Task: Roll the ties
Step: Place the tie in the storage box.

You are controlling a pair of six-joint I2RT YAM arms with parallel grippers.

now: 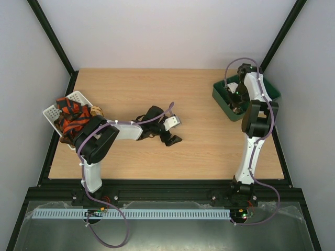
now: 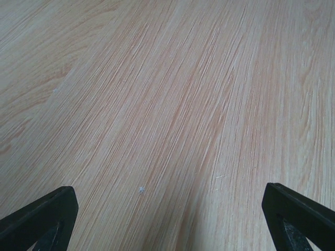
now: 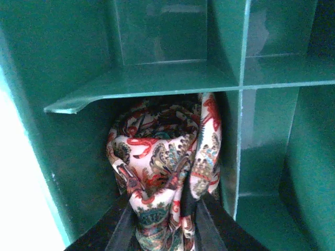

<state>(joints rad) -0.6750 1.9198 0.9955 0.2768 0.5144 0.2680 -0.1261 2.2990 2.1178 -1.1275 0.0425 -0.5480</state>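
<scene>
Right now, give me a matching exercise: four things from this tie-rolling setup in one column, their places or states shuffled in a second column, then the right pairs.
Things
1. red-orange and black ties
2. rolled paisley tie
3. left gripper
4. green compartment tray

Places or states
A. at the far right of the table
B. piled in the white basket
C. fingers wide open over bare wood
D. tucked in a tray compartment, between the fingers of the right gripper

Pairs: 1-B, 2-D, 3-C, 4-A
</scene>
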